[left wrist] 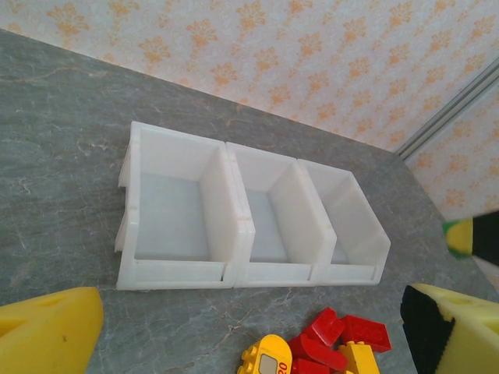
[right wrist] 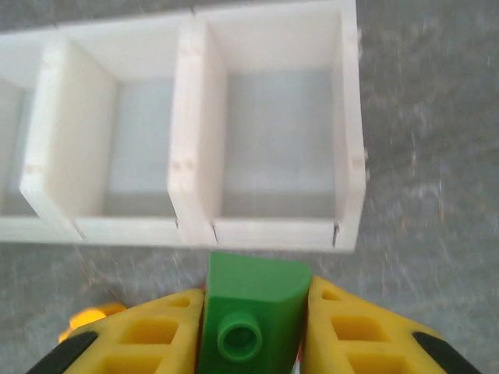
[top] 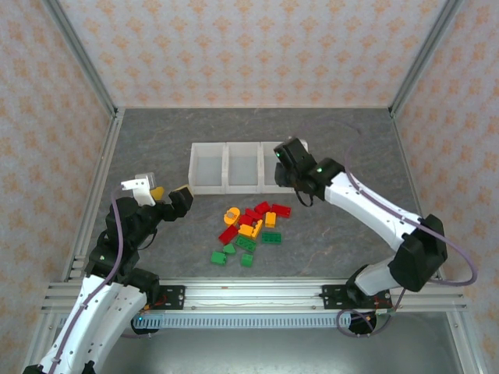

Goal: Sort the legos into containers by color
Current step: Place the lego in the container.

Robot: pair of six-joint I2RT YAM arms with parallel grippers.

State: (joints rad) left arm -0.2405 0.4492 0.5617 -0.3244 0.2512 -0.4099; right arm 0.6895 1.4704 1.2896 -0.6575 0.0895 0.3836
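Yellow fingers (right wrist: 148, 339) of the right gripper (right wrist: 253, 312) clamp a green lego (right wrist: 253, 292); those of the left gripper (left wrist: 249, 331) stand wide apart

A grey, stone-patterned desk (top: 156, 156) is lying level. Walls (top: 249, 47) with an orange floral print are enclosing three sides. Aluminium posts (top: 78, 51) are rising at the rear corners; a slotted rail (top: 249, 290) is edging the near side.

left gripper (top: 160, 192) gapes wide; right gripper (right wrist: 253, 302) pinches a green lego (right wrist: 256, 284), arm outstretched.
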